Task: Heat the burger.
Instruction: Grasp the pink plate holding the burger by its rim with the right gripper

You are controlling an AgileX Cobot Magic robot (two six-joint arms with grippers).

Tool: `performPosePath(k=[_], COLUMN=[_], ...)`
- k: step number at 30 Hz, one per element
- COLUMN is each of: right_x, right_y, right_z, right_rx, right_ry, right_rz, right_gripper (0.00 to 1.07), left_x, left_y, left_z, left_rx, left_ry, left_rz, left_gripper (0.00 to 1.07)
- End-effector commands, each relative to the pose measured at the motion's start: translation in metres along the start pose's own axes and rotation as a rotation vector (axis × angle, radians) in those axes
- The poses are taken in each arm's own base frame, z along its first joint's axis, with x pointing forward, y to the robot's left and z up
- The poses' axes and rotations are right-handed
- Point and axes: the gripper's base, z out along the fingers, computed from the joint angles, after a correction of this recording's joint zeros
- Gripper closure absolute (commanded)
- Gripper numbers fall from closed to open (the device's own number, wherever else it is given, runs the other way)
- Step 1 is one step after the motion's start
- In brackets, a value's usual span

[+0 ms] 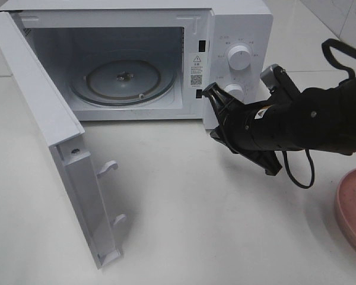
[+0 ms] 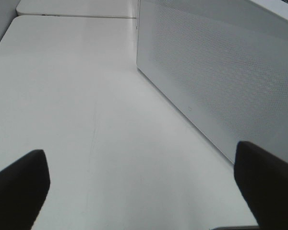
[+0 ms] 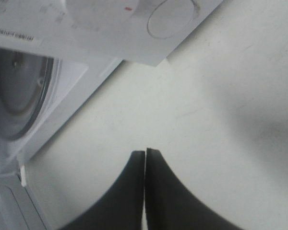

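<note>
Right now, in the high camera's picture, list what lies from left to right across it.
From the left: open microwave door → glass turntable → upper dial → pink plate. The right hand overlaps the lower dial, so both are left out.

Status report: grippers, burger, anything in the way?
Left gripper open, empty. Right gripper shut, empty, near lower knob. Burger not in view. Microwave door open, turntable bare; nothing blocking it.

Microwave [image 1: 243, 18]: white casing, smooth with a faint sheen; 1 white panel [image 2: 221, 81] finely dotted; 2 knobs [image 1: 239, 57] of smooth white plastic; turntable [image 1: 101, 83] of clear glossy glass. Table [image 1: 196, 208]: white, smooth, matt. Plate [image 1: 355, 208]: pink, matt, plastic by its look; right gripper [image 3: 145, 158]: black, matt.
</note>
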Motion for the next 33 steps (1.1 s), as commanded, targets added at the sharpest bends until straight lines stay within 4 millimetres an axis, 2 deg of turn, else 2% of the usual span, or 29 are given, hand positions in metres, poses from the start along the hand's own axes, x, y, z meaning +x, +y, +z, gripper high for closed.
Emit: performPosePath(k=[1,2,5,7,8,10,11,13,16,18,24,27,28,29,30,31,32,33], right_x=[0.003,0.004,0.005,0.007,0.007,0.007,0.007,0.009,0.009,0.01,0.012,0.007,0.005,-0.001,-0.001,-0.003,-0.003,-0.006], right_y=[0.004,0.005,0.005,0.006,0.006,0.006,0.006,0.004,0.004,0.003,0.001,-0.005,-0.007,-0.013,-0.013,-0.016,-0.016,-0.02], right_z=[-0.016,-0.021,-0.025,-0.036,-0.036,-0.046,-0.046,-0.061,-0.065,-0.079,-0.091,-0.099,-0.101,-0.104,-0.104,-0.105,-0.105,-0.107], right_rx=[0.016,0.028,0.034,0.05,0.05,0.057,0.057,0.075,0.074,0.064,0.069,0.11,0.123,0.163,0.163,0.183,0.183,0.22], right_ry=[0.087,0.126,0.147,0.203,0.203,0.247,0.247,0.326,0.339,0.403,0.466,0.523,0.535,0.564,0.564,0.577,0.577,0.599], right_rz=[-0.198,-0.285,-0.326,-0.438,-0.438,-0.572,-0.572,-0.731,-0.764,-0.92,-0.989,-0.969,-0.963,-0.957,-0.957,-0.964,-0.964,-0.984], right_gripper=[1.04,1.03,1.03,1.02,1.02,1.02,1.02,1.0,1.0,0.98,0.98,0.92,0.89,0.81,0.81,0.74,0.74,0.6], left_x=[0.001,0.001,0.001,0.001,0.001,0.001,0.001,0.001,0.001,0.001,0.001,0.001,0.001,0.001,0.001,0.001,0.001,0.001], left_y=[0.0,0.0,0.0,0.0,0.0,0.0,0.0,0.0,0.0,0.0,0.0,0.0,0.0,0.0,0.0,0.0,0.0,0.0], left_z=[-0.002,-0.002,-0.002,-0.002,-0.002,-0.002,-0.002,-0.002,-0.002,-0.002,-0.002,-0.002,-0.002,-0.002,-0.002,-0.002,-0.002,-0.002], left_rx=[-0.001,-0.001,-0.001,-0.001,-0.001,-0.001,-0.001,-0.001,-0.001,-0.001,-0.001,-0.001,-0.001,-0.001,-0.001,-0.001,-0.001,-0.001], left_ry=[-0.027,-0.027,-0.027,-0.027,-0.027,-0.027,-0.027,-0.027,-0.027,-0.027,-0.027,-0.027,-0.027,-0.027,-0.027,-0.027,-0.027,-0.027], left_rz=[0.001,0.001,0.001,0.001,0.001,0.001,0.001,0.001,0.001,0.001,0.001,0.001,0.001,0.001,0.001,0.001,0.001,0.001], left_gripper=[0.09,0.09,0.09,0.09,0.09,0.09,0.09,0.09,0.09,0.09,0.09,0.09,0.09,0.09,0.09,0.09,0.09,0.09])
